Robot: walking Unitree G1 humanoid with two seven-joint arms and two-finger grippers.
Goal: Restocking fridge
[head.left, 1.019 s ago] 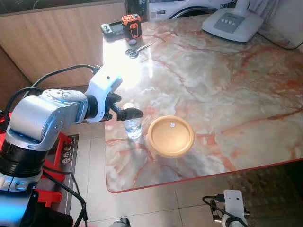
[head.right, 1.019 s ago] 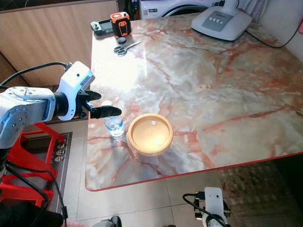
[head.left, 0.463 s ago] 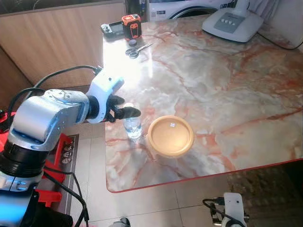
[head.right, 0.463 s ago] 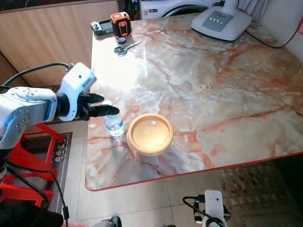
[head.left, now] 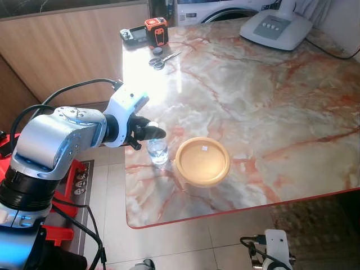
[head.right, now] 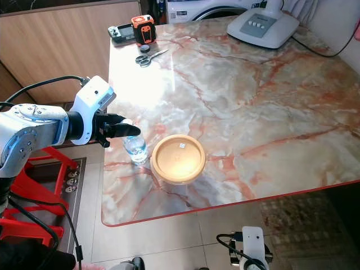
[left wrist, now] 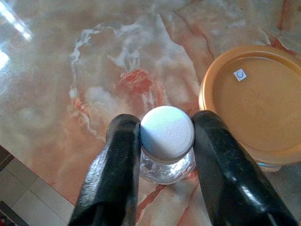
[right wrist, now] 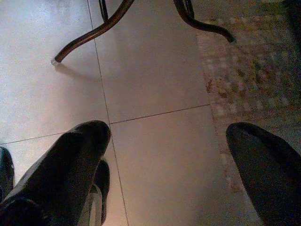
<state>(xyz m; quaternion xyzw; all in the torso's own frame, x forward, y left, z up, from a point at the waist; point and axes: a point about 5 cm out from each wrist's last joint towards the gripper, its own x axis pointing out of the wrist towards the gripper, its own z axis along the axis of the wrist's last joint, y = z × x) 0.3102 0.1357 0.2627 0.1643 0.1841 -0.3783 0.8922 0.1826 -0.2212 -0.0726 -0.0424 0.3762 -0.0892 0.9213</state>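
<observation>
A small clear water bottle (head.left: 158,151) with a white cap (left wrist: 167,134) stands upright near the left edge of the marble table (head.left: 270,101). My left gripper (head.left: 154,133) reaches in from the left at cap height. Its two black fingers (left wrist: 123,141) press the cap from both sides. Just right of the bottle sits a round container with an orange lid (head.left: 202,161). My right gripper (right wrist: 174,150) hangs low over the tiled floor, open and holding nothing.
At the table's far left corner lie scissors (head.left: 163,59), an orange-black tape measure (head.left: 156,29) and a dark handheld device (head.left: 133,35). A white appliance (head.left: 275,25) stands at the far right. A red frame (head.left: 67,185) sits on the floor beside my left arm.
My left gripper's fingers have drawn in from a wider spread and closed on the bottle's cap. The bottle and the container stayed in place.
</observation>
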